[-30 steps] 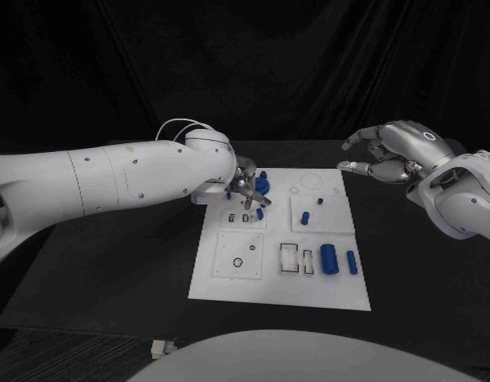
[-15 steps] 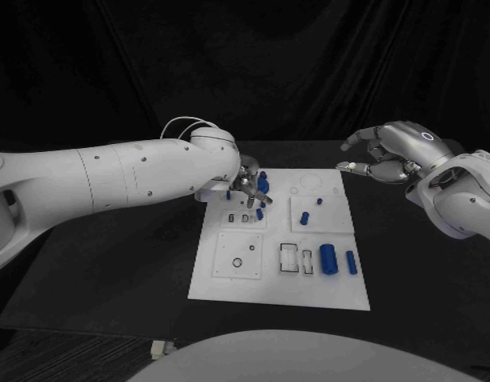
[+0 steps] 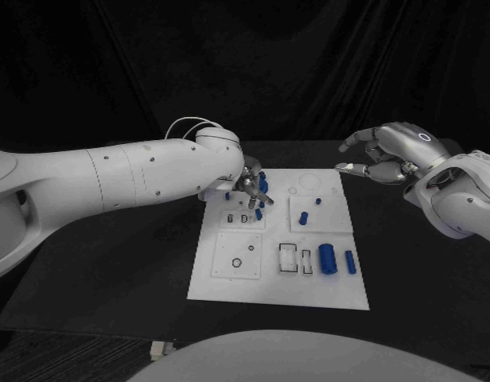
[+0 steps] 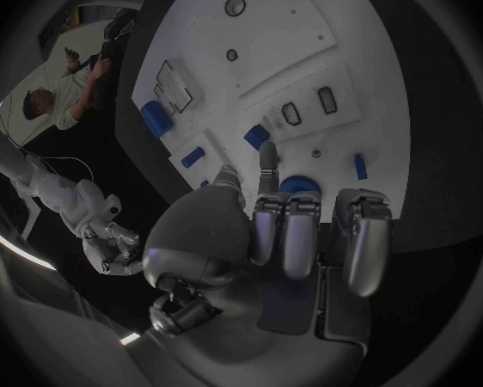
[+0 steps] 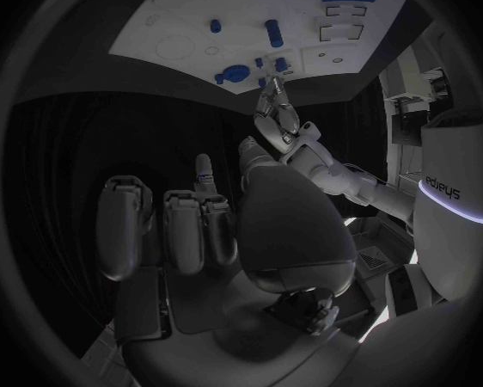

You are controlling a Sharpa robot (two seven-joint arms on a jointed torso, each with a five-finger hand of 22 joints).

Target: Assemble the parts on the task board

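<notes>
Left hand [image 3: 249,185] at the board's [image 3: 281,293] upper left corner, right hand [image 3: 388,153] off it.
Left fingers [image 4: 267,158] reach down by a blue part [image 3: 262,185]; whether they pinch it I cannot tell. Right hand hovers upper right, fingers curled, holding nothing.

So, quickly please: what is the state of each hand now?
Left hand: over the far-left part of the white board, fingers at a blue part; whether it holds the part cannot be told.
Right hand: open, holding nothing.
</notes>
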